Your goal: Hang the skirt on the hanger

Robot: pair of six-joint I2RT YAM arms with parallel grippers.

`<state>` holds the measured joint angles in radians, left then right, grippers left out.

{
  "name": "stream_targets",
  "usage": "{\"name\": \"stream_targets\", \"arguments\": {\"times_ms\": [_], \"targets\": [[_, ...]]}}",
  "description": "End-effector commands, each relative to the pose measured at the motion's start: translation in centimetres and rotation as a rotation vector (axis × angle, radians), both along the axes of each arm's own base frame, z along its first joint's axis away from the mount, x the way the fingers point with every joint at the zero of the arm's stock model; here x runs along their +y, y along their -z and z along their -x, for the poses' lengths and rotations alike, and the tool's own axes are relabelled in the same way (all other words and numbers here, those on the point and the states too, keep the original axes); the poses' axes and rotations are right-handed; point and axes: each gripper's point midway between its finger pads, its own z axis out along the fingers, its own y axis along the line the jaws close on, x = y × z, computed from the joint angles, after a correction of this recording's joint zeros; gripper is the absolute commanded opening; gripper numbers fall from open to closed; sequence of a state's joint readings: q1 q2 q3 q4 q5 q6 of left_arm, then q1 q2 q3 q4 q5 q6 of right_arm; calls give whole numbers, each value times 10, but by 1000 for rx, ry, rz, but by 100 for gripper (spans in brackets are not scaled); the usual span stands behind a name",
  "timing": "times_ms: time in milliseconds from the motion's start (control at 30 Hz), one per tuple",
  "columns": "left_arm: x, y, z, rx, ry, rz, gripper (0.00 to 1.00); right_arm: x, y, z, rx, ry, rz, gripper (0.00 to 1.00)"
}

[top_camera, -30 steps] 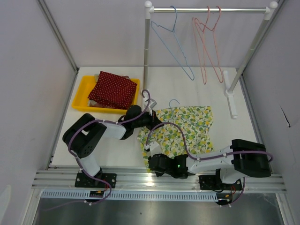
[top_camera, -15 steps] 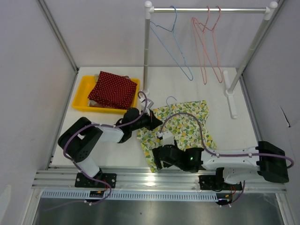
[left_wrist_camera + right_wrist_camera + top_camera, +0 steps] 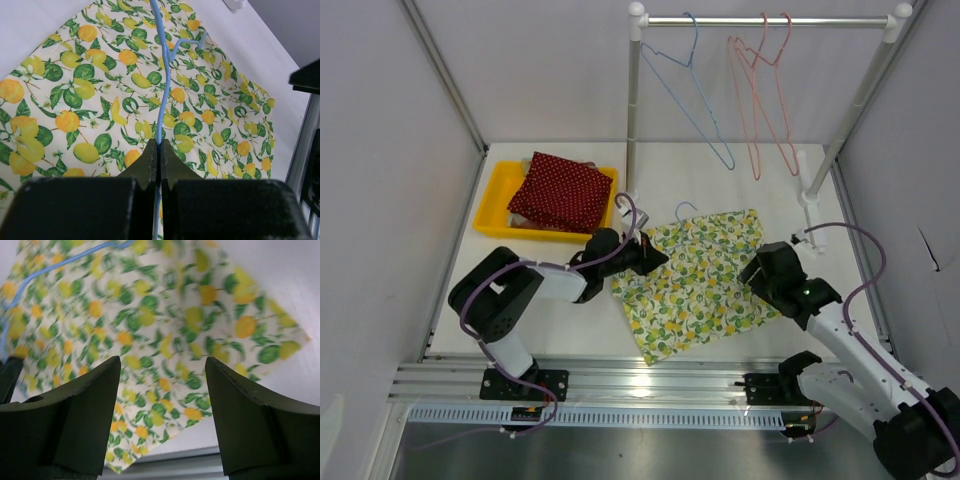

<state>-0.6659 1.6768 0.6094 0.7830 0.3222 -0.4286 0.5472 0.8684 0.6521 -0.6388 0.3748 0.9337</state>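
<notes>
- A yellow plastic tray (image 3: 492,200) sits at the back left of the white bench (image 3: 570,320). It holds a folded red cloth with white dots (image 3: 560,192), which overhangs the tray's rim. What lies under the cloth cannot be made out.
- One white skirt printed with lemons and green leaves (image 3: 700,285) lies spread flat on the bench, between the two arms and in front of the rack.
- A light-blue wire hanger (image 3: 158,132) lies on top of the skirt. Its hook pokes out past the skirt's far edge.
- The left fingers (image 3: 159,155) are pressed fully together on the hanger's wire at the skirt's left edge, holding it above the fabric.
- The right fingers (image 3: 756,270) stand wide apart with nothing between them. They hover over the skirt's right-hand corner and do not touch it.
- A silver metal clothes rail (image 3: 765,21) stands at the back of the bench and carries three wire hangers. One is a blue hanger (image 3: 684,112), and beside it are two pink hangers (image 3: 756,165).
- By count there are four hangers in all, three on the rail and one on the skirt. There are also two pieces of fabric, one tray, one rail and two arms.
</notes>
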Motion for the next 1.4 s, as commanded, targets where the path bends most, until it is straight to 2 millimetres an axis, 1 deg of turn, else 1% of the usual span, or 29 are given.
{"name": "stream_targets", "arguments": {"times_ms": [0, 33, 100, 167, 300, 333, 433, 500, 600, 733, 767, 800, 833, 867, 900, 933, 1000, 1100, 1133, 1167, 1200, 1233, 1300, 1367], "targets": [[-23, -37, -12, -84, 47, 93, 0, -33, 26, 6, 108, 108, 1, 73], [-30, -37, -14, -84, 62, 96, 0, -49, 32, 4, 128, 160, 4, 72], [-34, -36, -14, -80, 75, 97, 0, -56, 43, 7, 166, 188, -27, 70], [-40, -37, -15, -84, 84, 107, 0, -66, 50, 9, 186, 225, -26, 69], [-47, -41, -16, -81, 106, 131, 0, -83, 61, 17, 225, 306, 23, 69], [-48, -41, -16, -83, 107, 137, 0, -86, 66, 20, 240, 326, 29, 69], [-51, -45, -17, -85, 115, 154, 0, -98, 77, 23, 267, 391, 52, 69], [-51, -46, -17, -89, 113, 158, 0, -106, 87, 28, 316, 435, 63, 70], [-50, -48, -18, -95, 111, 157, 0, -117, 95, 34, 365, 485, 70, 72], [-53, -51, -17, -99, 125, 174, 0, -123, 102, 33, 367, 513, 58, 71], [-54, -51, -17, -99, 127, 179, 0, -129, 102, 31, 358, 535, 53, 68], [-54, -50, -17, -93, 128, 180, 0, -131, 106, 32, 370, 536, 59, 58], [-54, -50, -17, -92, 127, 184, 0, -136, 106, 28, 359, 553, 48, 51], [-55, -50, -17, -91, 129, 184, 0, -135, 107, 27, 361, 542, 27, 42], [-54, -51, -18, -93, 126, 188, 0, -135, 108, 25, 362, 541, 17, 20], [-55, -50, -17, -90, 128, 190, 0, -138, 110, 24, 365, 539, 11, 12], [-56, -52, -18, -91, 123, 197, 0, -135, 108, 23, 372, 517, -7, 0], [-57, -55, -21, -94, 114, 211, 0, -135, 98, 31, 353, 526, -3, 0], [-57, -57, -22, -96, 108, 215, 0, -136, 94, 37, 355, 533, 3, 0], [-57, -57, -23, -94, 104, 218, 0, -137, 83, 34, 300, 540, -6, 0], [-58, -60, -25, -99, 101, 225, 0, -135, 80, 33, 281, 533, -21, 0], [-58, -62, -27, -101, 84, 229, 0, -132, 78, 38, 295, 536, -33, 0], [-58, -66, -31, -103, 67, 240, 0, -130, 67, 37, 266, 533, -53, 0], [-60, -71, -34, -104, 60, 255, 0, -128, 63, 41, 268, 526, -58, 0]]}}
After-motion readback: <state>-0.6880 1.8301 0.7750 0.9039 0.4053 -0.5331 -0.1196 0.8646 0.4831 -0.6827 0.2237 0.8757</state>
